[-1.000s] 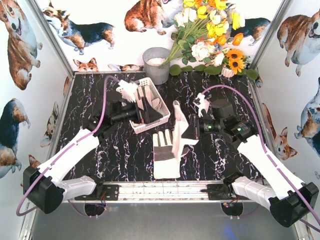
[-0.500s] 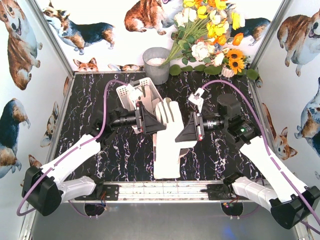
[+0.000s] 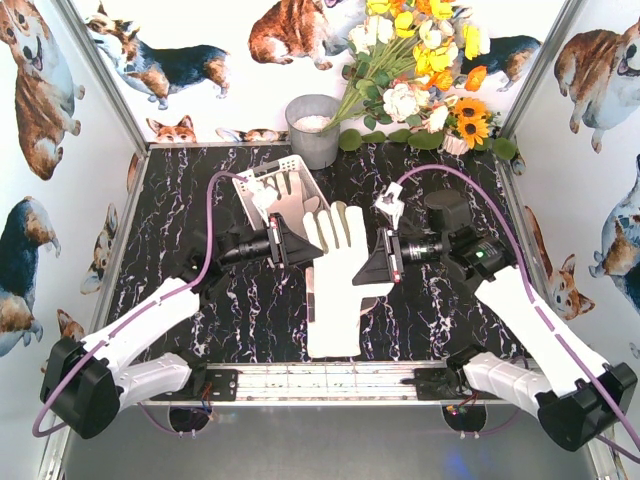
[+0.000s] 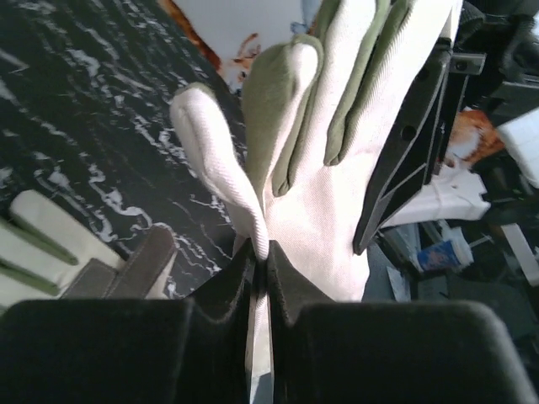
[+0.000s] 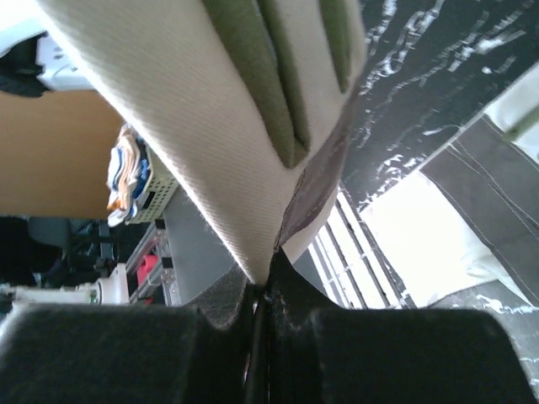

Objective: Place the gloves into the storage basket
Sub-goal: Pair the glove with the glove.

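A cream-white glove point(image 3: 336, 235) with grey-green patches hangs spread in the air over the table's middle, fingers pointing away. My left gripper point(image 3: 307, 246) is shut on its left edge by the outermost finger. At the opposite edge my right gripper point(image 3: 369, 266) is shut at palm level. A second glove point(image 3: 335, 325) lies flat on the table underneath, also seen in the left wrist view point(image 4: 50, 252) and the right wrist view point(image 5: 438, 244). The white storage basket point(image 3: 251, 184) stands behind the left gripper, partly hidden, with something pale in it.
A grey metal bucket point(image 3: 313, 130) stands at the back centre, next to a bunch of artificial flowers point(image 3: 420, 70). Printed walls close in the table on three sides. Purple cables arch over both arms.
My left gripper left the basket, swung right to the hanging glove and shut on its edge. The right gripper raised the glove, which now hangs spread flat.
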